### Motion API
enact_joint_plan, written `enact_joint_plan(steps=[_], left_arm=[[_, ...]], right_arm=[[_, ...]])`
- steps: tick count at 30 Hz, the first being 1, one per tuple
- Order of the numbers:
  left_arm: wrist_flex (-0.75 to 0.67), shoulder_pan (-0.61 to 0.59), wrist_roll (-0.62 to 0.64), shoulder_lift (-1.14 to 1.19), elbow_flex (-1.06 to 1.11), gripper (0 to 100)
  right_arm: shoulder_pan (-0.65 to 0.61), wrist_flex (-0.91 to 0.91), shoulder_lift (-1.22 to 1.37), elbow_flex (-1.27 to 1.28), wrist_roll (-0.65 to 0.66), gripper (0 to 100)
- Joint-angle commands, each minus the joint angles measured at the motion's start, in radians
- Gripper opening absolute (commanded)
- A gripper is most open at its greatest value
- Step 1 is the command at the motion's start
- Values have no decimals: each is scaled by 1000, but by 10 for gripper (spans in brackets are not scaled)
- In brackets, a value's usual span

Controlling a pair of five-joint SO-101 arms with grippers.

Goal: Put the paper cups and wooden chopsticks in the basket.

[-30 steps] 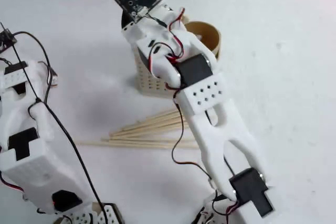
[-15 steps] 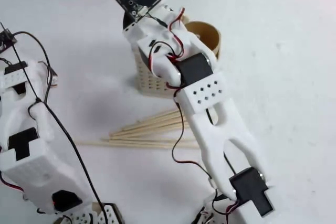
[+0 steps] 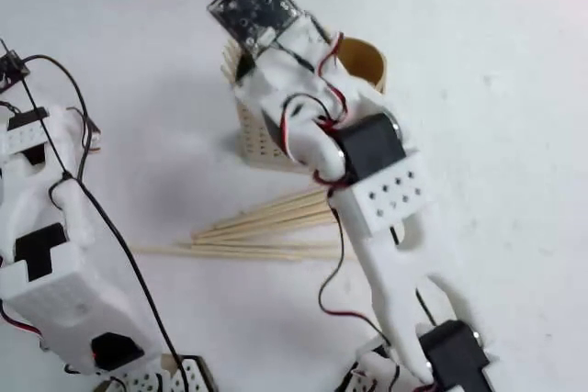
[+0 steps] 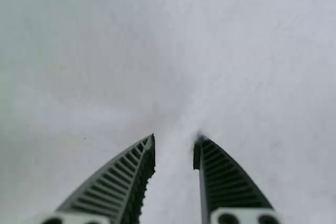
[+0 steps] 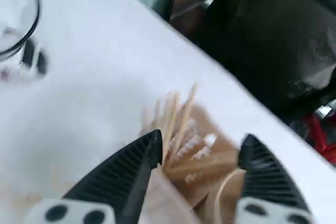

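Chopsticks [image 3: 257,231] lie loose in a fan at the middle of the white worktop [image 3: 514,135], on the near side of the basket [image 3: 260,135], which stands toward the far edge. More sticks [image 5: 176,114] poke up out of the basket's far-left corner. The right arm leans over the basket, its end effector [image 5: 202,145] spread wide and empty just above those upright sticks. A paper cup [image 3: 366,60] shows behind the arm on the basket's far-right side; it sits in the basket. At the worktop's left edge the left end effector [image 4: 174,145] hangs over bare surface, its fingers parted by a narrow gap, holding nothing.
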Motion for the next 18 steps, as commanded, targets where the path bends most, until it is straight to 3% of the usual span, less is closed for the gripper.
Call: enact_joint_plan(steps=[1,3,8,13,18], left_arm=[[-3,8,6,-4,-44,139],[-3,8,6,-4,-44,139],[-3,8,6,-4,-44,139],[-3,8,6,-4,-44,139],[-3,8,6,-4,-44,139]], right_arm=[[-54,232,-54,-40,5,107],[-90,309,-39,5,17,60],[-252,328,1,327,247,40],[-297,38,51,704,259,100],[-283,-99,148,802,308,154]])
